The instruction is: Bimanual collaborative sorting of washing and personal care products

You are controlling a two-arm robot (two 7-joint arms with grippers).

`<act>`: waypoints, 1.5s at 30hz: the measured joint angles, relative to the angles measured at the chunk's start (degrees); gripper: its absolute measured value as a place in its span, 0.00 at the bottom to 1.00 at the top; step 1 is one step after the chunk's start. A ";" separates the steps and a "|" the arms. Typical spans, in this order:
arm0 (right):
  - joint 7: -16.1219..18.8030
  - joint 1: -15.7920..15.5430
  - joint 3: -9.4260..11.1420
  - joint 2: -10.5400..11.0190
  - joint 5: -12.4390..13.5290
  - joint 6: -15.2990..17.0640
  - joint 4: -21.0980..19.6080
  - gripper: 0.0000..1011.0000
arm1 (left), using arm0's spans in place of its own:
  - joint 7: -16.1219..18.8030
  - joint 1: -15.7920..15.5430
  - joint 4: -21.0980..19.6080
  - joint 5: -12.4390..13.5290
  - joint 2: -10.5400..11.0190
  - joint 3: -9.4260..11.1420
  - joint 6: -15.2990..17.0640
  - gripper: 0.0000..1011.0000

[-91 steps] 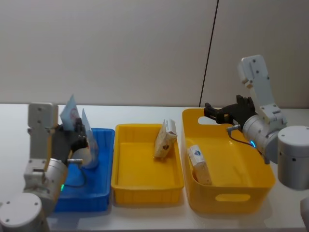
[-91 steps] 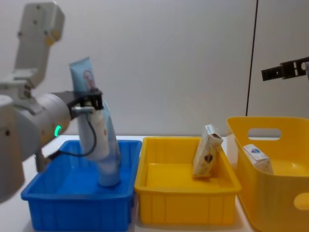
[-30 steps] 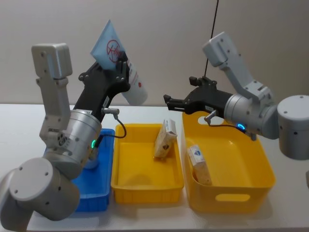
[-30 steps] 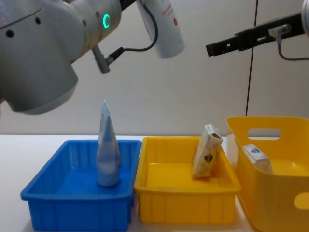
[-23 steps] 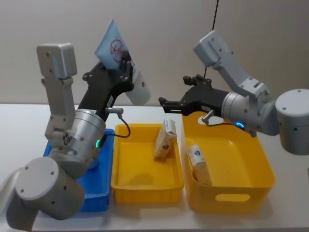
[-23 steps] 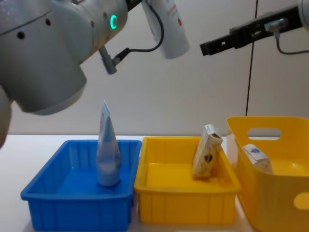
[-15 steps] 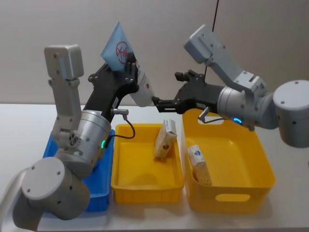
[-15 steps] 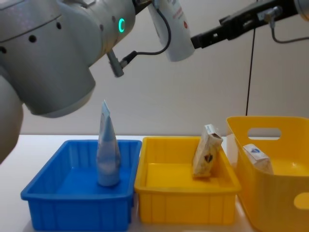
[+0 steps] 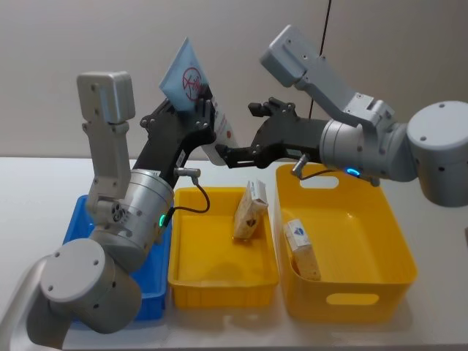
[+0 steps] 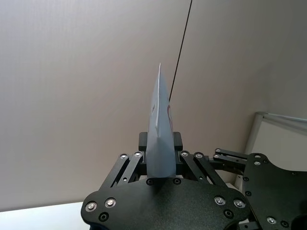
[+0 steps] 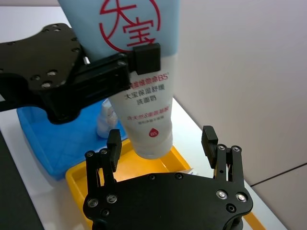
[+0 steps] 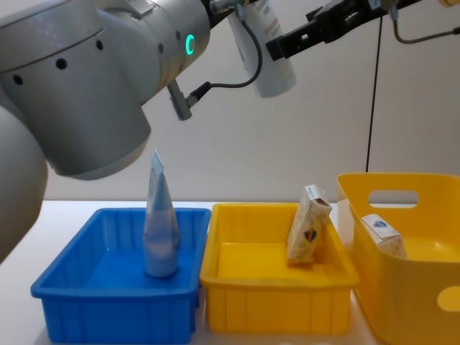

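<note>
Two arms meet high above your yellow tray: your left gripper is clamped on the raised squeeze tube, cap end down, while your right gripper spreads its fingers wide on either side of that cap end, not touching.

My view: a test lab bench, plain white table, bare grey panelled wall behind with one dark seam, plastic sorting bins in a row, blue bin, two yellow bins, nothing domestic.
</note>
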 joint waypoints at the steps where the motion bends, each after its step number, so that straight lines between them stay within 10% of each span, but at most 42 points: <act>1: 0.28 0.31 -0.22 -0.01 0.12 0.18 0.09 0.99 | -0.13 -0.02 0.08 0.00 -0.08 -0.05 0.03 0.24; 36: 0.85 4.87 -4.75 -3.13 0.09 -1.89 6.65 0.99 | -3.00 0.16 -1.69 -2.59 1.02 0.67 0.65 0.24; 45: 0.67 5.19 -5.09 -3.39 -0.07 -2.19 7.23 0.80 | -3.26 0.31 -2.21 -3.02 1.34 0.74 0.86 0.24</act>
